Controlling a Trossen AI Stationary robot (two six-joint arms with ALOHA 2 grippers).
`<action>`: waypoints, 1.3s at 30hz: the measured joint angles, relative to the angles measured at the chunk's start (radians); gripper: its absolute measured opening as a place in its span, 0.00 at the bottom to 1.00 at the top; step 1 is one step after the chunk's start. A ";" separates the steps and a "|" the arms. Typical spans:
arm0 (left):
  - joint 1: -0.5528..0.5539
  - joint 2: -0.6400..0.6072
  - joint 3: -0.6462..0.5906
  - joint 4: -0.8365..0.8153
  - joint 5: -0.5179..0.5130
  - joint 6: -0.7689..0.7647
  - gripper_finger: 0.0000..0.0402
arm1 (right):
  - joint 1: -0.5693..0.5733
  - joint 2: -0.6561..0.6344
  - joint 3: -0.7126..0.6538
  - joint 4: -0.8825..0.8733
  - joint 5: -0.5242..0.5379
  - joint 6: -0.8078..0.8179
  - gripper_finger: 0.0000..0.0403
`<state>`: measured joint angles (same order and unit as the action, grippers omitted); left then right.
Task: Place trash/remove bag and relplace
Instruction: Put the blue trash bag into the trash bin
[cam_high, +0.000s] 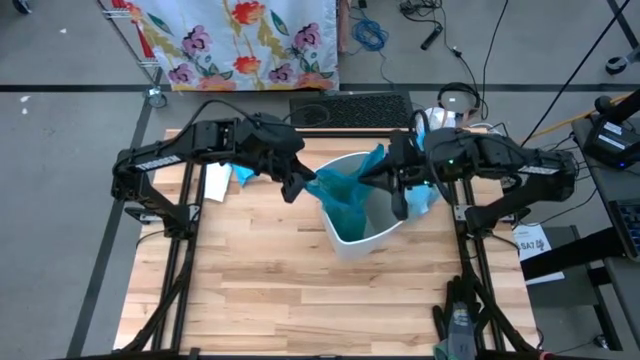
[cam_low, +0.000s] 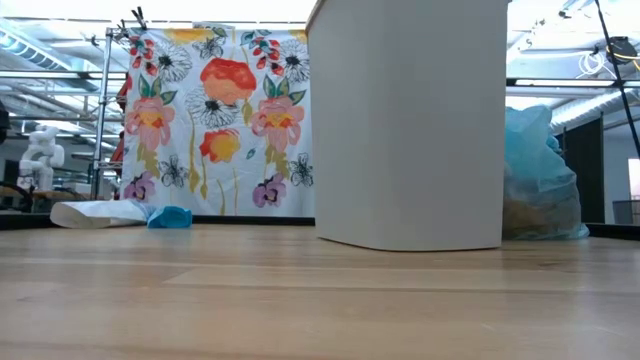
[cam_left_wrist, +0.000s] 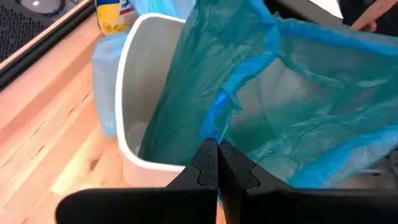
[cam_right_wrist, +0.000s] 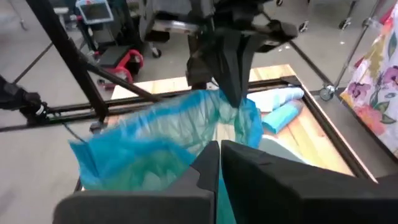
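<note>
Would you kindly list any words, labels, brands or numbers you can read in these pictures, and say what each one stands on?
No text can be read for certain.
Yellow container behind the white bin: its label carries blue print, too blurred to read.
White paper sheet at the table's right edge: dark markings, too small to read.
Small screen in the room beyond: too blurred to read.

A flowered cloth (cam_low: 215, 120) hangs behind; a keyboard (cam_high: 350, 108) lies nearby.
</note>
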<state>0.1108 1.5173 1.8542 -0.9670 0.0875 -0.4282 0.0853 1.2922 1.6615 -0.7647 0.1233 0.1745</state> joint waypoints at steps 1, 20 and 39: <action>0.000 0.000 0.000 0.003 0.000 0.000 0.00 | 0.000 0.024 0.043 -0.029 -0.002 -0.003 0.02; -0.008 -0.016 0.000 0.101 -0.091 0.019 0.00 | -0.097 0.391 0.497 -0.726 -0.316 -0.020 0.00; -0.150 -0.114 0.001 -0.017 -0.226 -0.038 0.00 | -0.125 0.317 0.497 -0.807 -0.124 0.018 0.00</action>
<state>-0.0396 1.4032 1.8547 -0.9842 -0.1387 -0.4660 -0.0396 1.6090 2.1590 -1.5715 -0.0006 0.1923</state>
